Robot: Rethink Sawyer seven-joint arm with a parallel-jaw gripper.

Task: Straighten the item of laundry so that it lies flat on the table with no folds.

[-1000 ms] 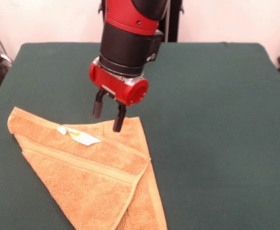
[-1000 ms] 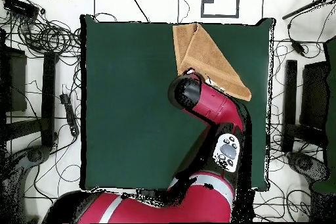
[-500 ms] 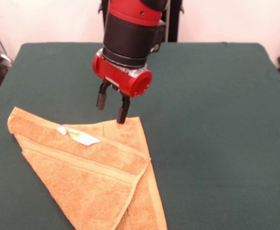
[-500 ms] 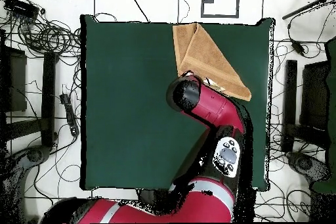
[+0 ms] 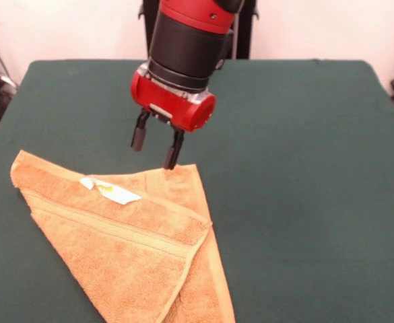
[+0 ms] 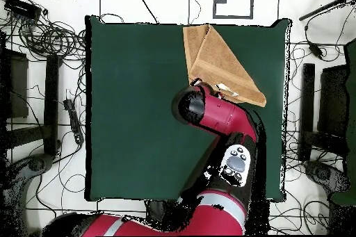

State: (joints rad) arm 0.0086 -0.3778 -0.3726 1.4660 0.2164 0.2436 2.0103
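- Over on the front view's lower left, the towel (image 5: 126, 245) lies on the green table (image 5: 298, 168), folded over itself into a rough triangle, so it's nowhere near flat.
- Its top layer ends in a diagonal folded edge with a woven band, and a strip of the lower layer peeks out to the right of it.
- One point of the triangle aims at the far side of the table, and the bottom runs off the picture's lower edge.
- A small white tag (image 5: 112, 191) sits on the upper part of the towel, lying flat with a bit of yellow on it.
- Above that far point hangs the gripper (image 5: 155, 149), with its two dark fingers spread apart and nothing between them.
- The fingertip on the picture's right is at the towel's tip, maybe brushing it, maybe above it, I honestly can't tell. The other one hovers over bare felt.
- From the overhead view, the towel (image 6: 215, 62) sits at the table's (image 6: 139, 109) top edge, right of the middle, one side lined up with that edge.
- The arm (image 6: 219, 112) reaches up from the bottom and covers the towel's lower corner, so the fingers are hidden in this one.
- Cables lie on the floor all around the table.
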